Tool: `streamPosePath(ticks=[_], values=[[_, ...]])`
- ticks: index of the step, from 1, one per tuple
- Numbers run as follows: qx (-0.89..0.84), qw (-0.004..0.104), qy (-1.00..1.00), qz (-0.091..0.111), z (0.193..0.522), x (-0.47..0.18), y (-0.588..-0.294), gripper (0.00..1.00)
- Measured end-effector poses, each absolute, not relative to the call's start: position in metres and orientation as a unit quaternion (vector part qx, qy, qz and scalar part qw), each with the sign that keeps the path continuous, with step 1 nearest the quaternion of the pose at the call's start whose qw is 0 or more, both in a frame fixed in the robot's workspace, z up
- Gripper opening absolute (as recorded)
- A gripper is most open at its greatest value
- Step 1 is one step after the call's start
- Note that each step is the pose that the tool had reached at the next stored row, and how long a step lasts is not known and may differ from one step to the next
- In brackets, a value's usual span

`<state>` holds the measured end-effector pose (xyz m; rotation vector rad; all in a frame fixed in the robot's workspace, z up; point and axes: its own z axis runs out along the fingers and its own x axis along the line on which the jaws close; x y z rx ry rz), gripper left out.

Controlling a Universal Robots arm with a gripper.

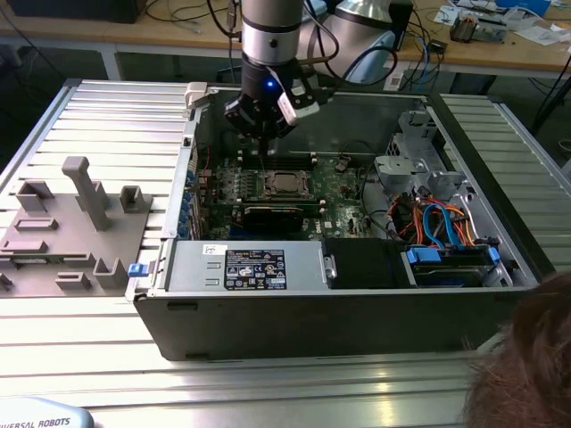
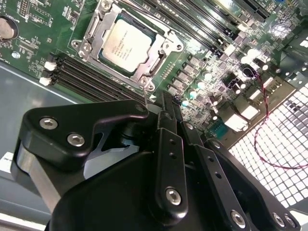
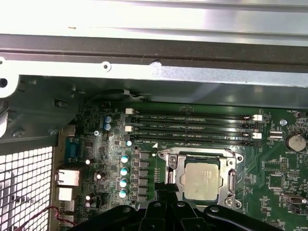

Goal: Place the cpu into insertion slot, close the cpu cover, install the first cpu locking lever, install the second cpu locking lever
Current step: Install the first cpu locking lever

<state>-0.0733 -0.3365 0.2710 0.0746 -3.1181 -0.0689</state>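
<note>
The cpu (image 1: 285, 183) (image 2: 127, 41) (image 3: 202, 180), a small square chip with a silver top, lies flat in the socket of the green board. The cpu cover (image 2: 161, 54) (image 3: 230, 178), a silvery frame, lies down around it. One thin wire locking lever (image 2: 130, 12) runs along a side of the socket. Another thin wire end (image 2: 145, 94) stands up at a socket corner, right beside the fingertips. My gripper (image 1: 268, 143) (image 2: 163, 100) (image 3: 166, 193) hovers just over that corner with its fingers together. The wire is not pinched.
The board sits inside an open computer case (image 1: 294, 330). Memory slots (image 3: 192, 127) run beside the socket. A power supply (image 1: 245, 267) and a drive bay with blue and orange cables (image 1: 442, 223) fill the near side. A grey fixture (image 1: 76, 223) stands at the exterior view's left. A person's hair (image 1: 526, 366) shows in the near right corner.
</note>
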Motion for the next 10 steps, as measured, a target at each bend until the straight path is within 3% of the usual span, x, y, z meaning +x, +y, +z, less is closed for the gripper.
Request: streamPosePath(ticks=[10], values=[[0.024,0.011,-0.999,-0.022,0.2705,-0.0829,-0.3358,0.11]])
